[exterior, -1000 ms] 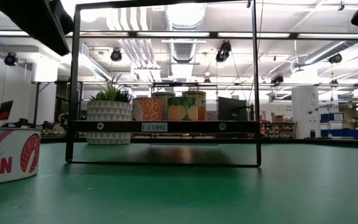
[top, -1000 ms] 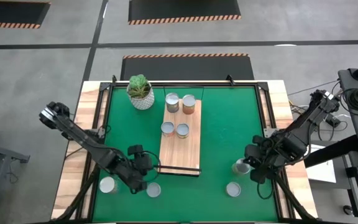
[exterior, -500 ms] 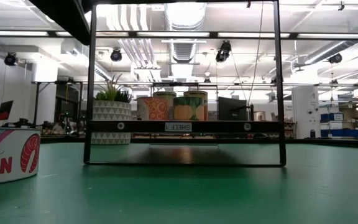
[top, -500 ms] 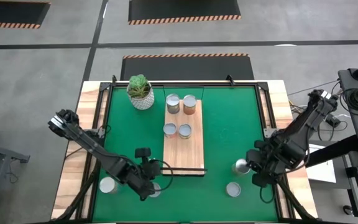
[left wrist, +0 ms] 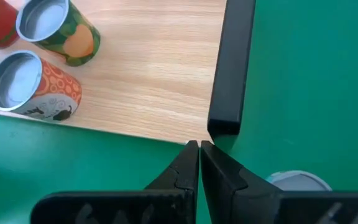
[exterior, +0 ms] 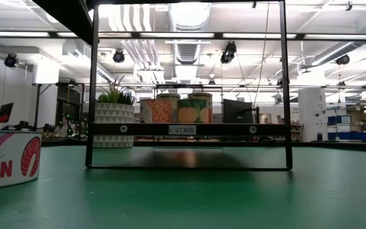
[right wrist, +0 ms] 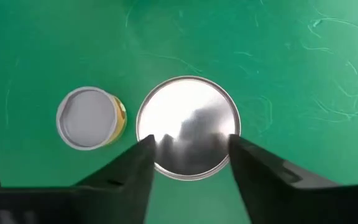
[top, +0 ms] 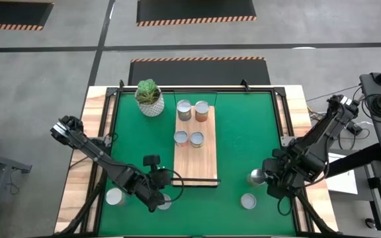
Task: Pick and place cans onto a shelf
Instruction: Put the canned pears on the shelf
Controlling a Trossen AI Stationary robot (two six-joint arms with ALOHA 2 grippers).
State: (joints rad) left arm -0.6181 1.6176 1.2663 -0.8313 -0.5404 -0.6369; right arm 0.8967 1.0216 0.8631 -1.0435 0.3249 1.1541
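Since earlier frame, shelf (top: 196, 149) sits shifted slightly right; left gripper (left wrist: 199, 155) pressed together at its near corner. Right gripper (right wrist: 188, 152) opening above silver can (right wrist: 188, 127), not pinching. Step: approaching. Next: lower, close fingers, lift to shelf.

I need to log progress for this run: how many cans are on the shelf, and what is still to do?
Done: four cans stand on the shelf. In hand: the right gripper, jaws opening, hovers above a silver-topped can on the green mat, not lifted. The left gripper is shut by the shelf's dark edge, holding nothing. Left: that can, another near it and two on the left side.
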